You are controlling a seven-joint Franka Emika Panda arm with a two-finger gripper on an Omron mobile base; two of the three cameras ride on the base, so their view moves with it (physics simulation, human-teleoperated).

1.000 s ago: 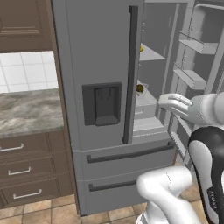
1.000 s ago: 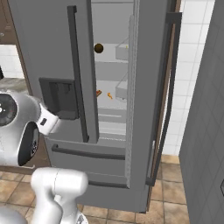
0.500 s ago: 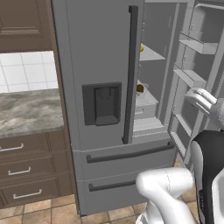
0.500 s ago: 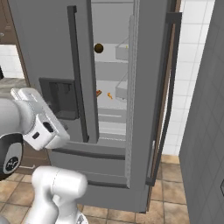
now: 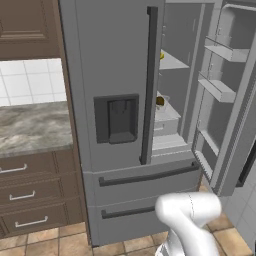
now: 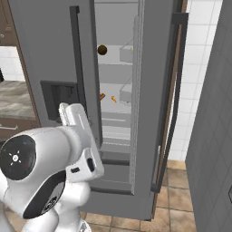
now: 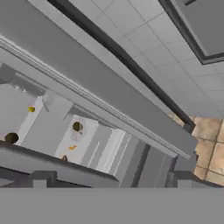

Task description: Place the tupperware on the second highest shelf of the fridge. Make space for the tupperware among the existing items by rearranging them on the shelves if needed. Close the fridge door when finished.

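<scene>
The fridge (image 5: pixel 115 60) has its left door shut and its right door (image 5: pixel 227 100) swung wide open. The tupperware (image 5: pixel 160 102), a small grey container with a brown lump inside, sits on the second shelf down (image 5: pixel 169 113) among those showing. In the hand view the tupperware (image 7: pixel 78 127) lies beside an orange carrot (image 7: pixel 72 148) and a red sausage (image 7: pixel 64 158). One shelf up are a yellow piece (image 7: pixel 31 109) and a dark brown round lump (image 7: pixel 11 138). My gripper (image 7: pixel 111 183) is open, holds nothing, and hangs well back from the fridge opening.
The open door's edge and dark handle (image 6: pixel 174 77) stand between me and a tiled wall (image 6: pixel 199 68). A stone counter (image 5: pixel 30 127) over brown drawers (image 5: pixel 30 190) runs left of the fridge. Two fridge drawers (image 5: pixel 145 200) lie below.
My arm has drawn back from the fridge opening. The hand left the left base view and came down toward the camera in the right base view. The jaws stayed open.
</scene>
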